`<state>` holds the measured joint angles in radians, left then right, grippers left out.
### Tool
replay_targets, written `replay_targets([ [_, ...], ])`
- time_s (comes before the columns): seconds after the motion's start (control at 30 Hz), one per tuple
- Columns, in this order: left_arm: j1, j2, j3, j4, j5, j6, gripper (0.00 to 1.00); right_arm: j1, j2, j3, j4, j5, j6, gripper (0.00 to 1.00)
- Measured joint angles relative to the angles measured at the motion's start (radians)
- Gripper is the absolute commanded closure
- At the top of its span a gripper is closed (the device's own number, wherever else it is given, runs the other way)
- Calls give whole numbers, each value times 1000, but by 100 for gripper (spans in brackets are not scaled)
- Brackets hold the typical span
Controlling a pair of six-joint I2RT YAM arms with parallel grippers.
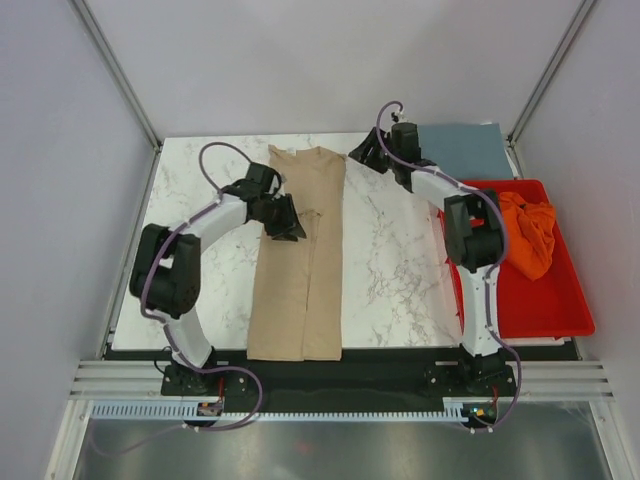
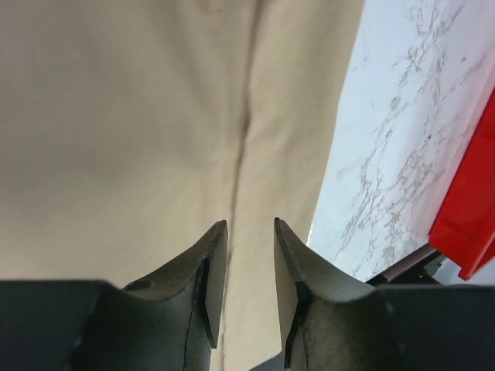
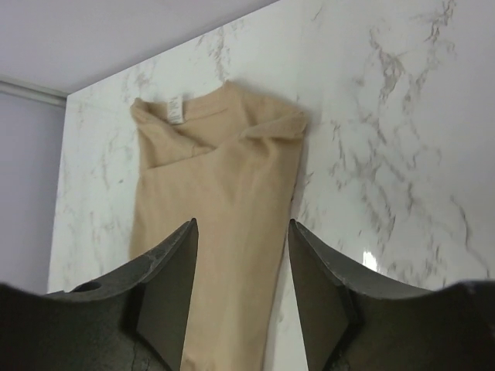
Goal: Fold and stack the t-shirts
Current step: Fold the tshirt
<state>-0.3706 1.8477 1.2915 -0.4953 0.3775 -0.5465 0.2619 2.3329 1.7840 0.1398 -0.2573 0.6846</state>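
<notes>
The tan t-shirt (image 1: 310,290) lies folded lengthwise into a long strip down the middle of the marble table, collar at the far end. My left gripper (image 1: 285,218) hovers over the strip's left edge. In the left wrist view the left gripper (image 2: 250,224) is open a little, with only tan cloth (image 2: 139,116) below it. My right gripper (image 1: 365,155) hangs open just off the shirt's far right corner. The right wrist view shows the right gripper (image 3: 243,222) holding nothing, looking across at the shirt (image 3: 216,170). A blue-grey t-shirt (image 1: 465,150) lies flat at the far right. An orange t-shirt (image 1: 527,230) sits crumpled in the tray.
A red plastic tray (image 1: 545,305) stands along the table's right edge, and its corner (image 2: 464,224) shows in the left wrist view. Bare marble (image 1: 390,250) lies between the tan strip and the tray. Grey walls enclose the table on three sides.
</notes>
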Motion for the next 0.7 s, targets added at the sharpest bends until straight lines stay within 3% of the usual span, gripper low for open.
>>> replay_targets([
  [0.2,182,-261,-201,-47,-12,48,59,56,-360,-270,-153,0,-29,43],
  [0.37,206,-360,-338,-87,-24,66,58,193,-587,-547,-243,3,-55,44],
  [0.53,206,-381,-416,-113,-53,69,53,259,-599,-674,-300,5,-79,43],
  [0.7,253,-359,-409,-89,-59,69,55,204,-471,-561,-301,-7,-108,42],
])
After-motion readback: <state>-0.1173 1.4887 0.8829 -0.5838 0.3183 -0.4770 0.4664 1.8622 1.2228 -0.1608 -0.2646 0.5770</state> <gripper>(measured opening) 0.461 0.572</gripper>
